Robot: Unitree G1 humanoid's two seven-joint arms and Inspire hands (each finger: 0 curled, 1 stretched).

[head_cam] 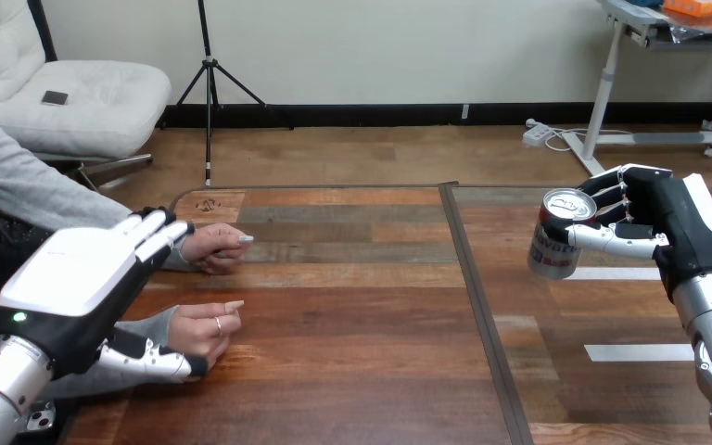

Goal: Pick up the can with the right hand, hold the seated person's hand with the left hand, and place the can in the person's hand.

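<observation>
My right hand (pixel 654 222) is at the right of the head view, its fingers and thumb curled round a red and silver can (pixel 559 234). The can is lifted off the table and tilted a little. At the left my left hand (pixel 83 278) is raised with straight fingers, held over the person's forearms. Its thumb (pixel 153 360) is held above the person's nearer hand (pixel 206 329), which rests loosely closed on the table. The person's farther hand (pixel 215 247) rests on the table just past my fingertips. I do not see my left hand curled round either of them.
The wooden table (pixel 352 315) has a dark seam (pixel 477 306) running front to back near its middle. White tape strips (pixel 638 352) lie on the right half under my right arm.
</observation>
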